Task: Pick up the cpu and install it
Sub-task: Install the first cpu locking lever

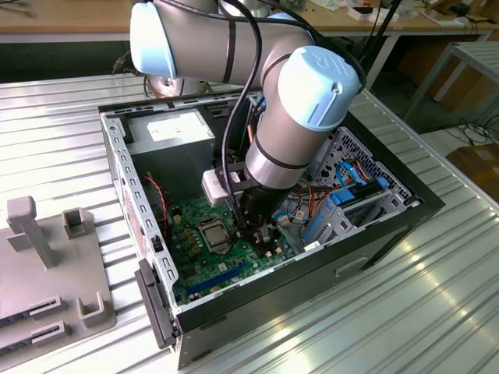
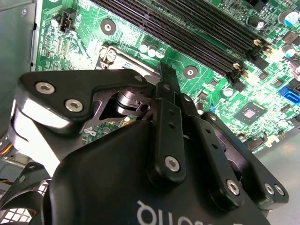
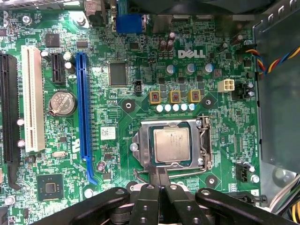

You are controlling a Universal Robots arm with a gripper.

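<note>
An open computer case (image 1: 390,226) is set on a ribbed metal table (image 1: 437,312). A green motherboard (image 3: 140,61) is mounted inside, on which a blue expansion slot (image 3: 83,108), a white slot (image 3: 32,98) and a round coin battery (image 3: 62,102) are seen. A grey plastic fixture (image 1: 47,265) is placed at the exterior view's left.
</note>
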